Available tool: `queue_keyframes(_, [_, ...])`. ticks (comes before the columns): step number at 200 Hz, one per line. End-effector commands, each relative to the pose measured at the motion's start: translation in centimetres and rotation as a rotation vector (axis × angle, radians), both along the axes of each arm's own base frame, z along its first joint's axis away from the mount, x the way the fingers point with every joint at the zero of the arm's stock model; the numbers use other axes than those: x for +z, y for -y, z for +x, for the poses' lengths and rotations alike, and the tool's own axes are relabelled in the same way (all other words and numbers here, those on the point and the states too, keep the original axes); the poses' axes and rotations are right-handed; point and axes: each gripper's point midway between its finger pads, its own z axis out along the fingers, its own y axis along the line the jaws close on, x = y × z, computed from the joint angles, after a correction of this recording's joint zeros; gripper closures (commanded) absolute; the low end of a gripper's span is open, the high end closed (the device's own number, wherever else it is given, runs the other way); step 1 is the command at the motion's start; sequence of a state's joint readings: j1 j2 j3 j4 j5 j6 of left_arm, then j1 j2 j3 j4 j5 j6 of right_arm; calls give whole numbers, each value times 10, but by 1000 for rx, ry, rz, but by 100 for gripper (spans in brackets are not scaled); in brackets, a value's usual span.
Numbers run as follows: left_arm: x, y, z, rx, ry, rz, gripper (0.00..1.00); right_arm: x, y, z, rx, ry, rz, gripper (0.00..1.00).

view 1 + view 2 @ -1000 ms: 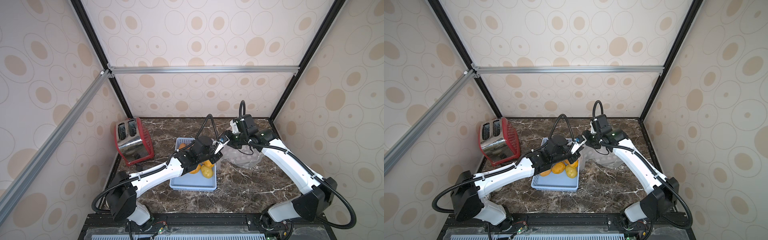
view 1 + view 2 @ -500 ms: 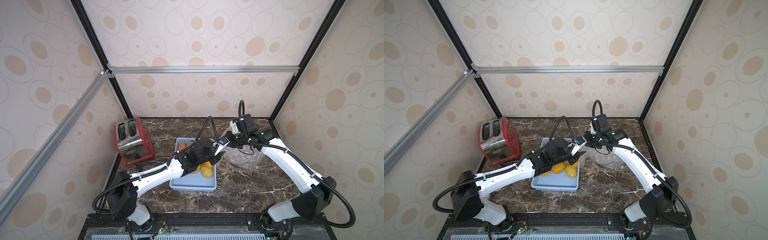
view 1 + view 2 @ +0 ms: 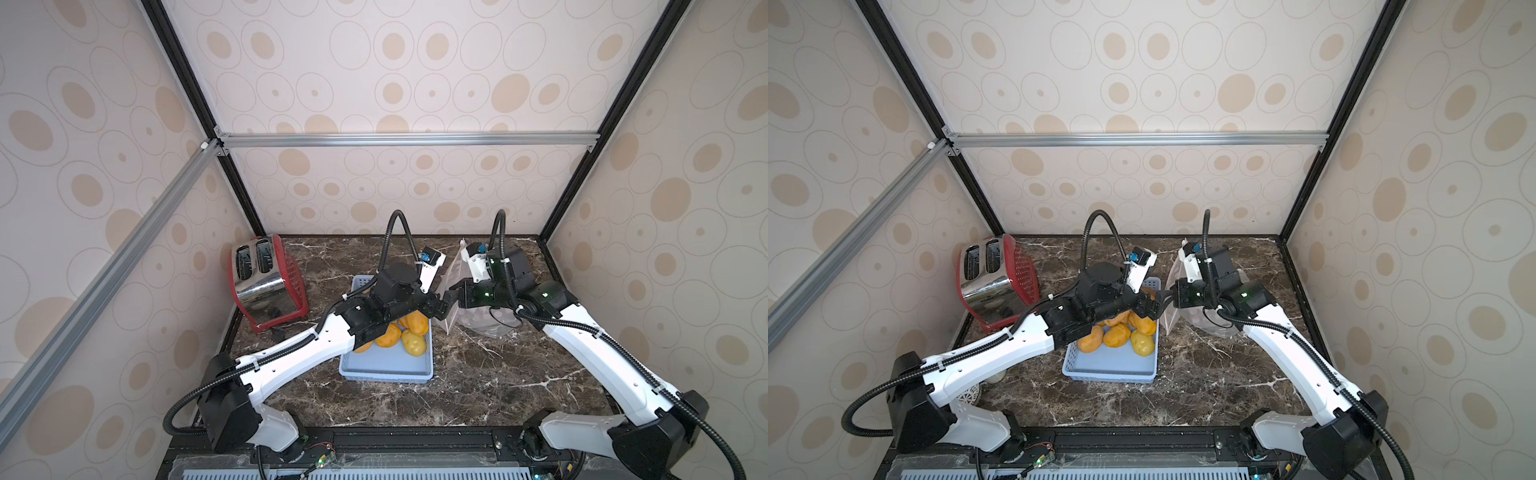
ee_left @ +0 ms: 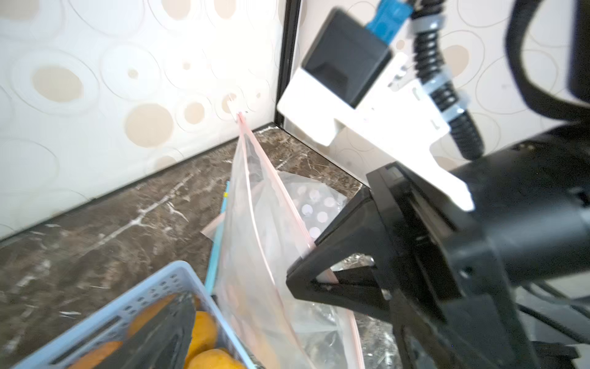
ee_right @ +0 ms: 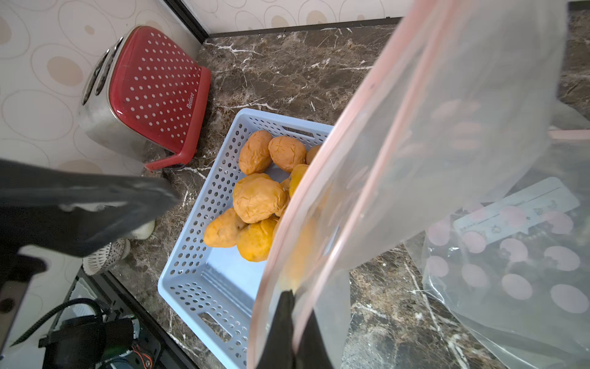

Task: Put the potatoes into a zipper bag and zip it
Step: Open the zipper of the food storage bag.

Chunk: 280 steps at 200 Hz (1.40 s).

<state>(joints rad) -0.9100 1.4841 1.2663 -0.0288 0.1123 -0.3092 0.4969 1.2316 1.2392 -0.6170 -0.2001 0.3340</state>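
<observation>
Several potatoes sit heaped in the blue basket, none bagged yet. Just above them the left gripper hangs with jaws apart, holding nothing. Right beside it, further back, the right gripper is pinched tight on the zipper bag rim — mouth nearly flat. I'd say keep that pinch high and steady, and have the left spread the other lip first — a slack mouth would snag a potato.

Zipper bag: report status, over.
Right gripper shut on zipper bag rim, left gripper open beside it. Potatoes in blue basket, bag looks empty. Nothing blocking the mouth.
</observation>
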Motion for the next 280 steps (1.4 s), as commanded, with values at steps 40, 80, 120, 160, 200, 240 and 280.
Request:
queue_keyframes(40, [-40,21,13,31,-168,-7,31,2,-6,-8,77,37,2,100])
queue_keyframes(80, [-53,24,17,42,-187,5,68,1,-11,-10,99,25,20,100])
queue_keyframes(120, [-48,12,9,32,-178,-19,43,-2,-7,-8,83,33,-1,100])
queue_keyframes(160, [-40,3,-8,-23,-186,-55,31,-4,-9,-10,96,23,5,100])
queue_keyframes(200, [-34,-6,-27,-95,-186,-95,37,-8,-8,-12,98,19,1,100])
queue_keyframes(240, [-39,-12,-31,-118,-210,-110,44,-9,-9,-13,104,14,12,100])
queue_keyframes(280, [-50,-9,-13,-43,-238,-104,52,-13,-10,-15,111,1,14,100])
